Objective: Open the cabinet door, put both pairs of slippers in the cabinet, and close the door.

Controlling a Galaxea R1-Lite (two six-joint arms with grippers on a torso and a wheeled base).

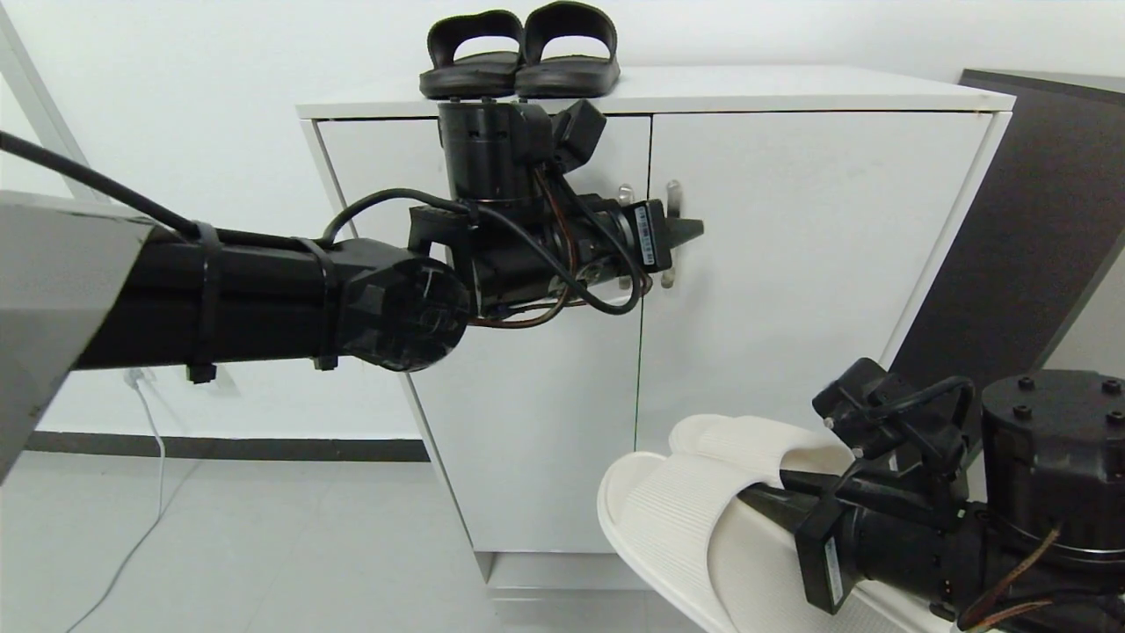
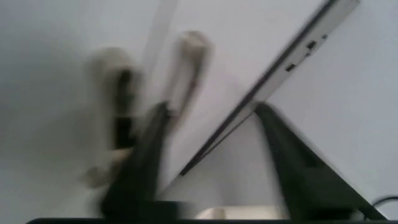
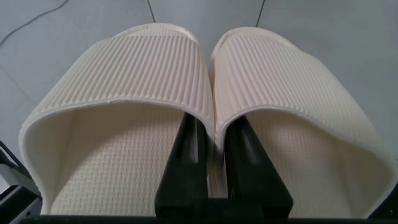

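The white slippers (image 3: pixel 155 68) sit closest, held low in front of the cabinet's right-hand door. The right gripper (image 3: pixel 214 155) pinches their two touching inner walls together, one finger inside each shoe.

The cabinet (image 1: pixel 791 264) is the only container here. From the head view both doors look closed, so its inside is hidden and presumably neither pair is in it yet. The black slippers (image 1: pixel 518 61) rest side by side on its top, near the front edge, above the left arm.

The left gripper (image 1: pixel 690 230) is at the door handle (image 1: pixel 672 198) beside the centre seam, its fingers spread. The wrist view is too blurred to tell whether they bracket the bar.

For a good opening, I would get the bar fully between the fingers, close firmly, then pull along the door's arc rather than straight back. The white pair should stay clear of the swing.
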